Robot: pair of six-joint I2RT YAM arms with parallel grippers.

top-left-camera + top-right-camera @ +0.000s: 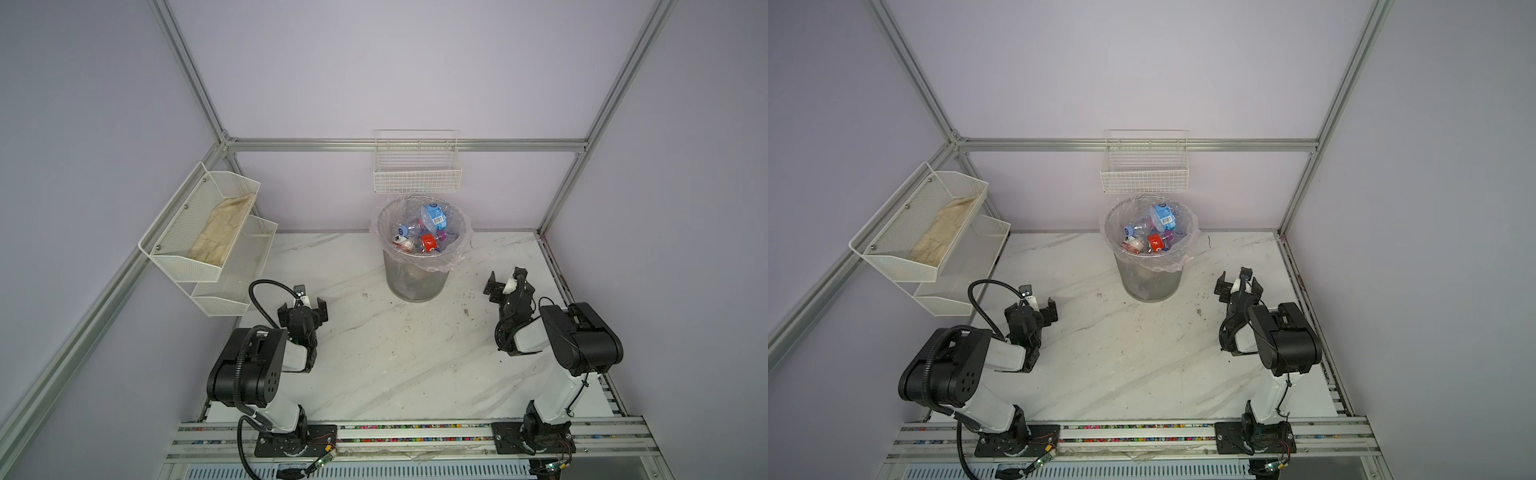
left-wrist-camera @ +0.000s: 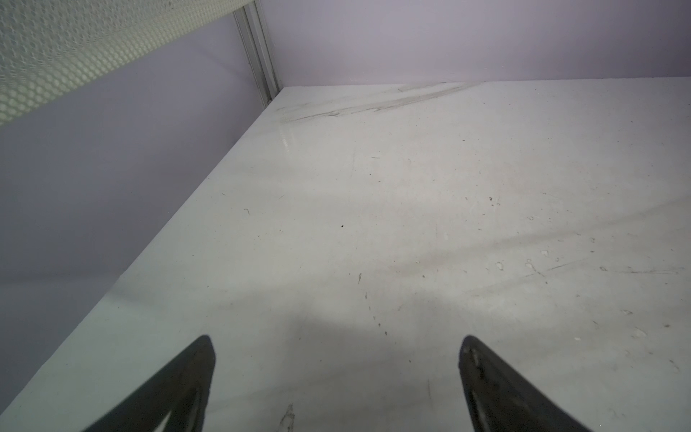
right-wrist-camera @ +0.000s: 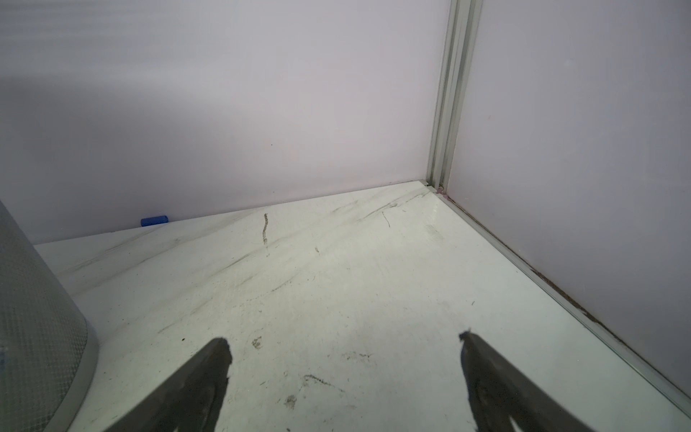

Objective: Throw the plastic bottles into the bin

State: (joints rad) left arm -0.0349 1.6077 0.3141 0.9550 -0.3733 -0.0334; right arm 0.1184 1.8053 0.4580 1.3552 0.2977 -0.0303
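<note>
In both top views the left gripper [image 1: 302, 309] sits low over the marble table [image 1: 395, 353] with its jaws spread wide and nothing between them. The right gripper [image 1: 507, 282] is likewise wide open and empty, near the table's right edge. Between and beyond them stands the bin [image 1: 415, 278], lined with a clear bag [image 1: 459, 249] folded over its rim. The plastic bottles [image 1: 432, 218] lie heaped inside it, blue labels uppermost and one red label lower down. On the back wall just above the bin hangs a white wire basket [image 1: 417, 174]. On the left wall, a two-tier mesh shelf [image 1: 232, 286] holds a beige cloth [image 1: 220, 232] in its upper tier. In the left wrist view the left gripper [image 2: 336, 338] shows two dark fingertips well apart over bare table, touching nothing. In the right wrist view the right gripper [image 3: 343, 337] is equally splayed and empty, the bin's mesh wall stands beside it, and a small blue object [image 3: 153, 220] lies at the foot of the back wall.
</note>
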